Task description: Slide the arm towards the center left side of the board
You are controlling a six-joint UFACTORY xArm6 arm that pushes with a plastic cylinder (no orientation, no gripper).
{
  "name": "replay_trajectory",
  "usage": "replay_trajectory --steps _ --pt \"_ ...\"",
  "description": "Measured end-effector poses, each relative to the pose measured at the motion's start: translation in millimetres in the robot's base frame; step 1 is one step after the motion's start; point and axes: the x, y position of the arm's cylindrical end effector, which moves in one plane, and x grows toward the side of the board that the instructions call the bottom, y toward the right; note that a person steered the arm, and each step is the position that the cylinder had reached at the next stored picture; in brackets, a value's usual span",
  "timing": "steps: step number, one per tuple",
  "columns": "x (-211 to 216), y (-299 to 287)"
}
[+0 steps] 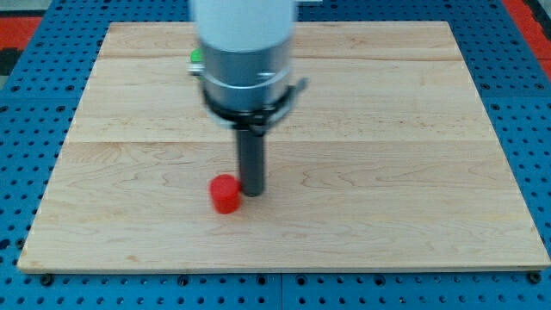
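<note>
My tip rested on the wooden counter, a little below the middle of the board and slightly toward the view's left. The arm carried no claw at all, so there was nothing to be apart, together or clamped; it ended only in the straight dark rod, which stood upright beneath a grey collar and the white arm body that filled the view's top centre. Just beside my tip, toward the view's left and a touch lower, sat a red block, a short cylinder by the look of it; whether it touched the rod or stood barely apart from it could not be told. Well above my tip, toward the view's top and slightly left, a sliver of a green block showed at the edge of the arm body, its shape mostly hidden. The centre-left part of the board lay well to the view's left of my tip. Around the counter ran a blue perforated surface.
</note>
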Motion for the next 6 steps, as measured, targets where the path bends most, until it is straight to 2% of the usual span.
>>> replay_trajectory --steps 2,4,5,6 --pt "-83 -2" --pt "-84 -106" --pt "-84 -117" --pt "-112 -139"
